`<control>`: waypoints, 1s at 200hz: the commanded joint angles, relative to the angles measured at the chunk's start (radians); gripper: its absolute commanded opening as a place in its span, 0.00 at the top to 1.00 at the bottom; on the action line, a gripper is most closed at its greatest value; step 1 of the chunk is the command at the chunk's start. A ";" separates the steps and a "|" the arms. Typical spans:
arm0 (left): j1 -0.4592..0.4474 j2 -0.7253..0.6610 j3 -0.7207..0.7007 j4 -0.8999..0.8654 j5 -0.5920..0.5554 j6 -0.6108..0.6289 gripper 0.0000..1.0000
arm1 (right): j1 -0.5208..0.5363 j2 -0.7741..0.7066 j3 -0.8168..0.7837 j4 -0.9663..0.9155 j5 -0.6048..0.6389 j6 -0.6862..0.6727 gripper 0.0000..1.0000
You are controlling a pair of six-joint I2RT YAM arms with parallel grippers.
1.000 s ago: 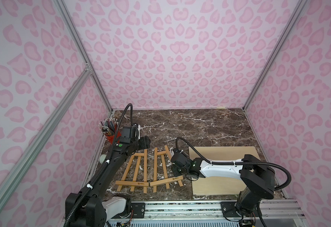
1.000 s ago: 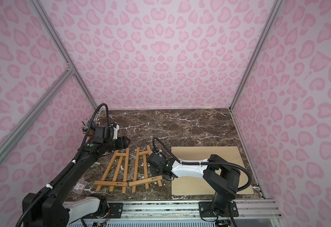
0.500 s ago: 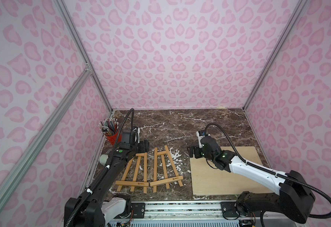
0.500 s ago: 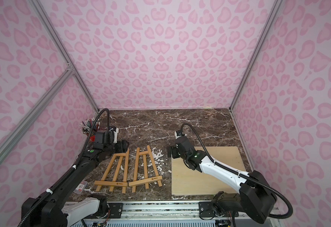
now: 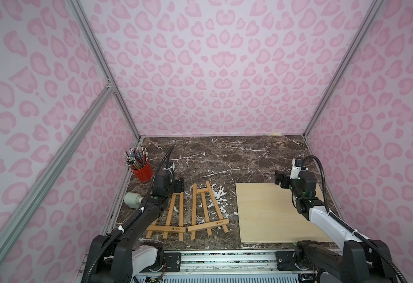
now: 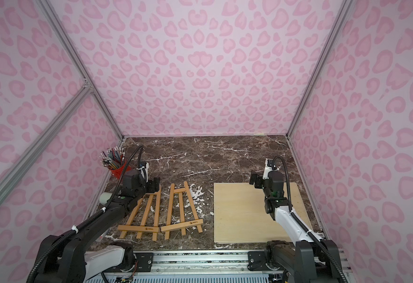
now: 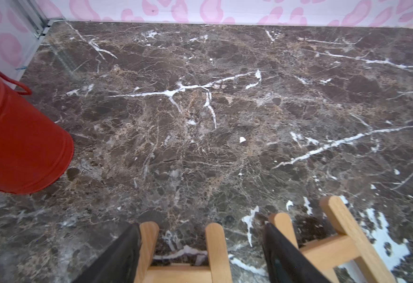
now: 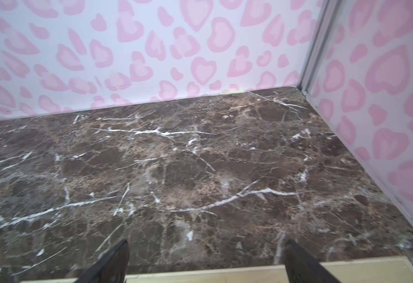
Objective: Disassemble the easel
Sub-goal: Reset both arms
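Two tan wooden easel frames [image 5: 208, 225] flat; left frame [image 5: 168, 229] top below spread left gripper [image 5: 179, 185]; right gripper [image 5: 281, 180] spread, empty, over one pale plywood board [image 5: 269, 210].

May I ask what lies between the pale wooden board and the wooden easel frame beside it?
Nothing: bare brown marble tabletop shows there in both top views.

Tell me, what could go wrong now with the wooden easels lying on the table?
1. The left gripper has its open jaws well above the top of the left easel. Coming down and closing there might pinch only the tips and slip, or shove it into the right easel beside it.
2. The red pencil cup stands close by the left arm; a swing could tip it.
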 commanded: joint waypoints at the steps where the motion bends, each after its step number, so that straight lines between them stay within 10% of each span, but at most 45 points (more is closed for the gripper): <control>1: 0.000 0.034 0.001 0.180 -0.060 0.090 0.20 | -0.023 0.042 -0.045 0.246 -0.028 -0.052 0.01; 200: 0.031 0.313 -0.083 0.615 -0.063 0.262 0.24 | -0.032 0.402 -0.204 0.907 -0.038 -0.128 0.01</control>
